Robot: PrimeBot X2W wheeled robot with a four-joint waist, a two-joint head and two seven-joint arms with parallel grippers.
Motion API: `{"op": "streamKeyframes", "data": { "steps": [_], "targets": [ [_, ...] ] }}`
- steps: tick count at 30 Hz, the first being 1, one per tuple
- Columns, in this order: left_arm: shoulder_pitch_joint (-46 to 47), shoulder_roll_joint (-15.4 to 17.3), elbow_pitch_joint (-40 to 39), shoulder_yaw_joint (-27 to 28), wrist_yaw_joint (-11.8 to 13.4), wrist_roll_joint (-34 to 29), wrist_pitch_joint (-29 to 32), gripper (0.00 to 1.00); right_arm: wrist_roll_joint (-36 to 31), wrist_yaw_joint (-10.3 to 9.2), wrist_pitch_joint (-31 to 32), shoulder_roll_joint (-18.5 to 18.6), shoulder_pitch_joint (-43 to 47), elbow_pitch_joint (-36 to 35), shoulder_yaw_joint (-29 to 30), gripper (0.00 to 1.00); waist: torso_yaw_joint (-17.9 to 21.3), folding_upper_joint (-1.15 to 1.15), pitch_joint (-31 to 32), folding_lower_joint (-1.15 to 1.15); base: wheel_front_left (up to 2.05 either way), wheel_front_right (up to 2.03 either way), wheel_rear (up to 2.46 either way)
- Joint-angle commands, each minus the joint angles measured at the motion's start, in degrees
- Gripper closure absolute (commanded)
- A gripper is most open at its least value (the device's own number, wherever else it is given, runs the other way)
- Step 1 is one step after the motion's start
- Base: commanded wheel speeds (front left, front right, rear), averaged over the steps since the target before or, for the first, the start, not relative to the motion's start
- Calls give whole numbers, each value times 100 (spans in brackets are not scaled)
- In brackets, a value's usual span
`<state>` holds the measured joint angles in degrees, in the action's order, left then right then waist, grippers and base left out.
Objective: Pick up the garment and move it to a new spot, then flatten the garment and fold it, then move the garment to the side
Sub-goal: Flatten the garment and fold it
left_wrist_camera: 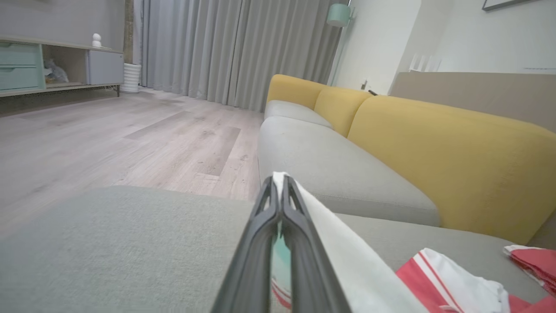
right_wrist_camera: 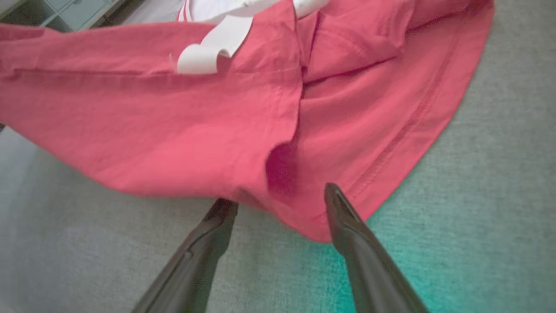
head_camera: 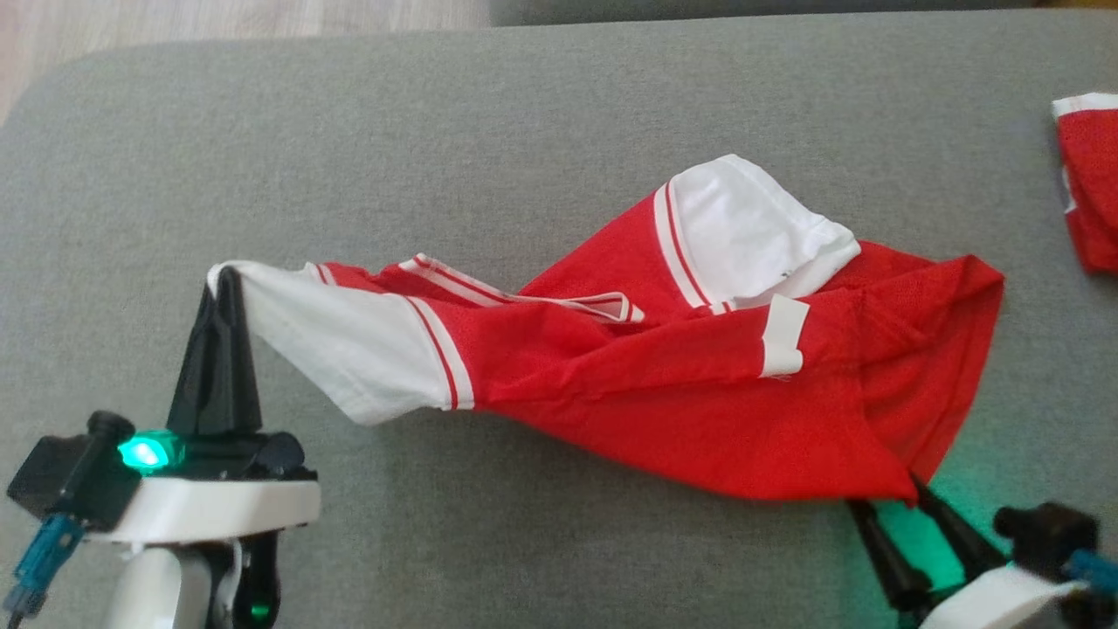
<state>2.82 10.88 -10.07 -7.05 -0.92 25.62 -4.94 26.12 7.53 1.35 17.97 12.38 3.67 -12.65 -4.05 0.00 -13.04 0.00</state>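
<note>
One garment (head_camera: 664,384) runs left to right, left jaws pinching its white sleeve (head_camera: 349,349), right jaws spread beside its hem (head_camera: 936,437).

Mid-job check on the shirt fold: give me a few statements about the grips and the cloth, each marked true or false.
1. The left gripper is shut on the white sleeve of the red and white shirt. True.
2. The right gripper is clamped on the red hem. False: its jaws stand open, with the hem corner at its fingertips.
3. The shirt lies flat and spread out. False: it is bunched and creased, and its other white sleeve is folded onto the body.
4. A second red garment lies apart from the shirt, at the right edge of the head view. True.
5. The shirt rests on the wooden floor. False: it rests on the grey cushion.
</note>
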Motion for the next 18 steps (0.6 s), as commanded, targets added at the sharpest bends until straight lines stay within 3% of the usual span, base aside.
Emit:
{"op": "streamKeyframes", "data": {
  "steps": [1,8,18],
  "targets": [
    [135,107,-119,291,61,-63,-72,100,246,-4,66,310,-27,-313,-79,0,-29,0,-36,0,0,0,0],
    [316,141,142,358,180,-211,-272,100,968,-4,127,886,-476,-735,-42,0,-123,0,-161,0,0,0,0],
    [554,138,270,288,222,-284,-363,100,1459,-4,42,1171,-1068,-360,-371,0,-296,0,-354,0,0,0,0]
  ]
}}
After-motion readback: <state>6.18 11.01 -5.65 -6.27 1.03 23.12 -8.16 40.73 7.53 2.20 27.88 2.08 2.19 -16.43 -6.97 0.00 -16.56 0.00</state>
